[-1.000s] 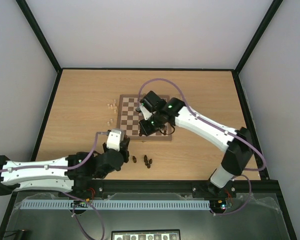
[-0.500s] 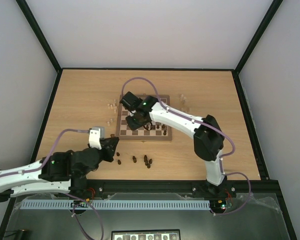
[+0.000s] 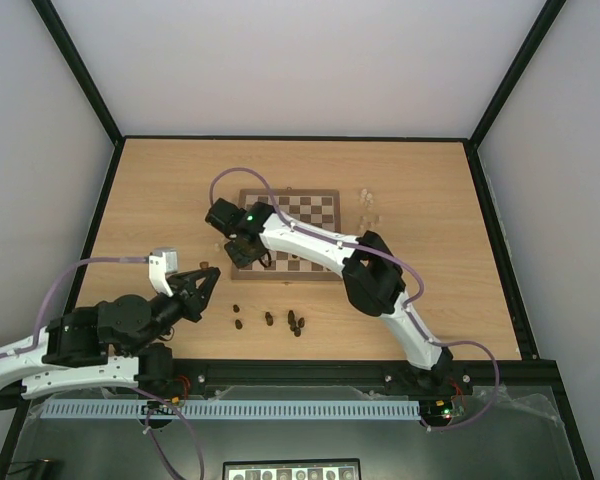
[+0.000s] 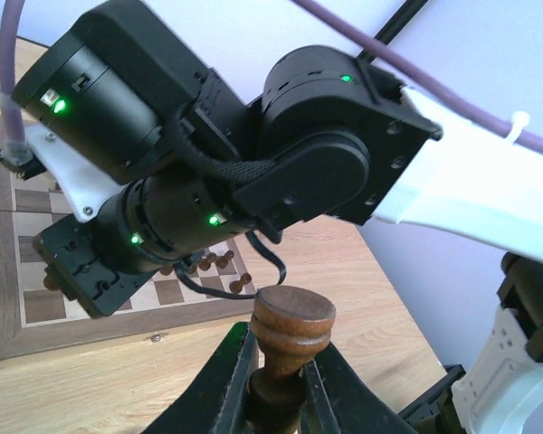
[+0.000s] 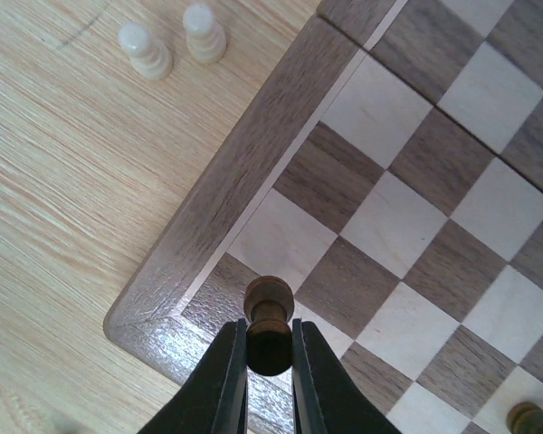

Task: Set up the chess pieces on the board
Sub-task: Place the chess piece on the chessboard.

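Observation:
The board (image 3: pixel 302 213) lies mid-table. My right gripper (image 3: pixel 244 252) is over its near left corner, shut on a dark brown chess piece (image 5: pixel 269 316) held just above the corner squares of the board (image 5: pixel 253 154). My left gripper (image 3: pixel 204 281) is left of the board and above the table, shut on a dark brown flat-topped piece (image 4: pixel 292 327). Several dark pieces (image 3: pixel 312 261) stand along the board's near rows, also in the left wrist view (image 4: pixel 208 264). Several loose dark pieces (image 3: pixel 294 322) lie on the table in front of the board.
Two cream pieces (image 5: pixel 172 38) stand on the table off the board's left edge. More cream pieces (image 3: pixel 367 199) stand to the right of the board. The right arm's wrist (image 4: pixel 253 154) fills the space ahead of my left gripper.
My right gripper swung left across the board to its near left corner. My left gripper drew back to the left, away from the loose dark pieces, with a piece in it.

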{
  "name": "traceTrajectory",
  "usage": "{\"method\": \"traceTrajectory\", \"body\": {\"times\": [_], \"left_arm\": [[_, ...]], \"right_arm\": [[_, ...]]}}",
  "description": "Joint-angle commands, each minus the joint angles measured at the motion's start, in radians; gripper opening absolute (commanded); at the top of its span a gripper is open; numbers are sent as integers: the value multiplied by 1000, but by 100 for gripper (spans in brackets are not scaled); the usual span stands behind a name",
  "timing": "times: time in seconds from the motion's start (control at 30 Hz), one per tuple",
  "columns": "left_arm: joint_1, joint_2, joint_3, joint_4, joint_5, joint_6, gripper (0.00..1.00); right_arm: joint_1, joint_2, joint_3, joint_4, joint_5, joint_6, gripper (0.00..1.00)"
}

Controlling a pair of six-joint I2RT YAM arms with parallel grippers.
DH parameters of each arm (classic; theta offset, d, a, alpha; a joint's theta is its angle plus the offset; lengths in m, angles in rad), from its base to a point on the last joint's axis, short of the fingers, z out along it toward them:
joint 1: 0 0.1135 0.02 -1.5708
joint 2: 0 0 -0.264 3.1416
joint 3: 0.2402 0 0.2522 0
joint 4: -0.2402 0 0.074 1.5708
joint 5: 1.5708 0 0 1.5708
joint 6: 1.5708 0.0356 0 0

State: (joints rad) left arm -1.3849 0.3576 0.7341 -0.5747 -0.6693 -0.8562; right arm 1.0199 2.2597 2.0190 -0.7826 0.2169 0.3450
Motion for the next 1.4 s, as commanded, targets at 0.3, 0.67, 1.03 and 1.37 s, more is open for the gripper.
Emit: {"method": "traceTrajectory", "body": {"times": [0.3, 0.67, 1.03, 1.37], "left_arm": [[4, -59, 22, -27, 5, 29, 13], [3, -59, 18, -19, 1, 36, 13], [4, -53, 15, -14, -1, 36, 13], [4, -51, 13, -6, 4, 36, 13]], "right_arm": [[26, 54, 55, -107, 3, 15, 10], [45, 55, 43, -103, -29, 15, 10], [46, 67, 37, -92, -11, 11, 15], [37, 79, 37, -85, 1, 11, 15]]}}
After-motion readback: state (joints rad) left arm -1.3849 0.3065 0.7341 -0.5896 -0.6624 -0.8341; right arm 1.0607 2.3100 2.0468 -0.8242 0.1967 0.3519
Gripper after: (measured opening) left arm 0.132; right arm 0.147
